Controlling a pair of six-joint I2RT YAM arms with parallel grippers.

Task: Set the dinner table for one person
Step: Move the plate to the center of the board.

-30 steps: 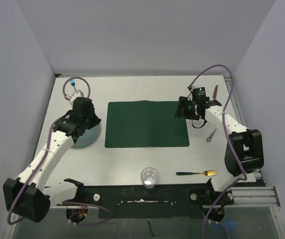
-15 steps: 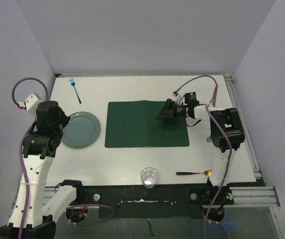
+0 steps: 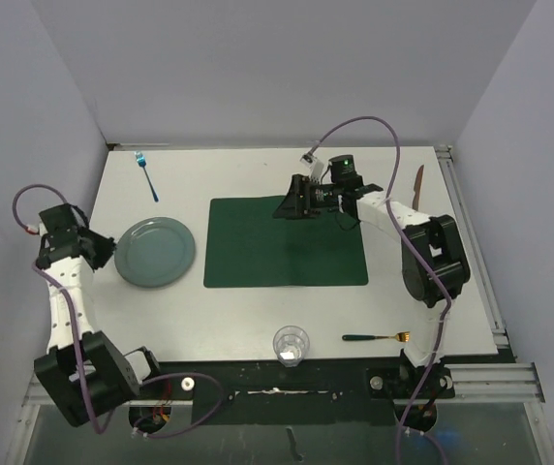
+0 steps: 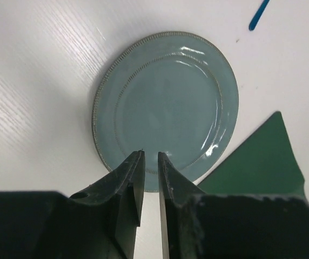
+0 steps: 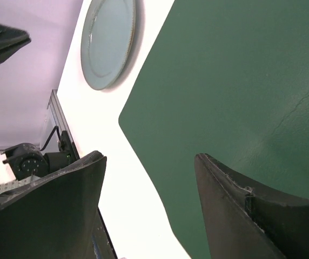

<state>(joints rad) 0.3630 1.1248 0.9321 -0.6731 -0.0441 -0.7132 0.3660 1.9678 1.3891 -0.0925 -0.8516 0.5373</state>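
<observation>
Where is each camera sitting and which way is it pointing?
Top external: above and behind the bases, looking down on the dinner table; left arm and right arm show.
Left wrist: on the left arm, looking down at the plate; left fingers, nearly together, in the foreground.
Right wrist: on the right arm, looking across the placemat toward the plate; right fingers, wide apart, frame it.
Shared: plate and placemat, in all three.

On my overhead feed the desk [image 3: 248, 174] is a large, flat white rectangle. It lies level, fills most of the view and is far bigger than anything resting on it. Aluminium rails [image 3: 495, 380] run along its right and near edges (close up, the white surface shows a faint grain).
</observation>
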